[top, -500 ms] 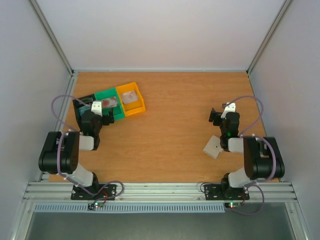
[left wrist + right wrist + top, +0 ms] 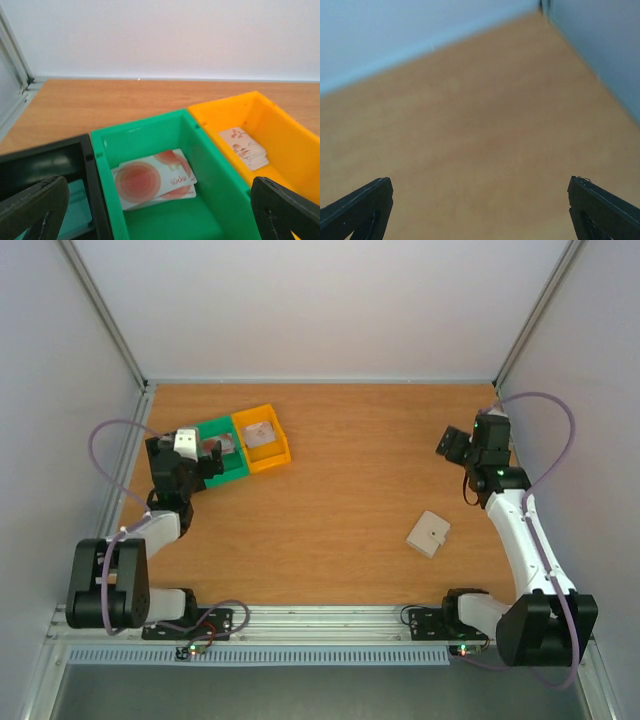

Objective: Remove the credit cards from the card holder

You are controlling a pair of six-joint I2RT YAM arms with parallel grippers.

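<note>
The left gripper hung over the bins at the far left of the table. Its two fingers stood wide apart and held nothing. Right under it was the green bin. A pink card lay flat on the floor of that bin, and another card seemed to lie under it. The black bin touched the green bin on one side. A pale blue card lay in it, partly hidden by a finger. The yellow bin touched the green bin on the other side. A few white cards with red marks lay in it.

The holder lay flat on the table, on the right side, toward the near edge. It looked like a small white square with a dark dot in the middle. I could not tell if anything was inside it. Nothing touched it, and it was well apart from the bins.

The right gripper was up near the far right corner, well apart from the holder. Its fingers also stood wide apart and held nothing. Below it was the wood of the table, with the pale wall beyond.
</note>
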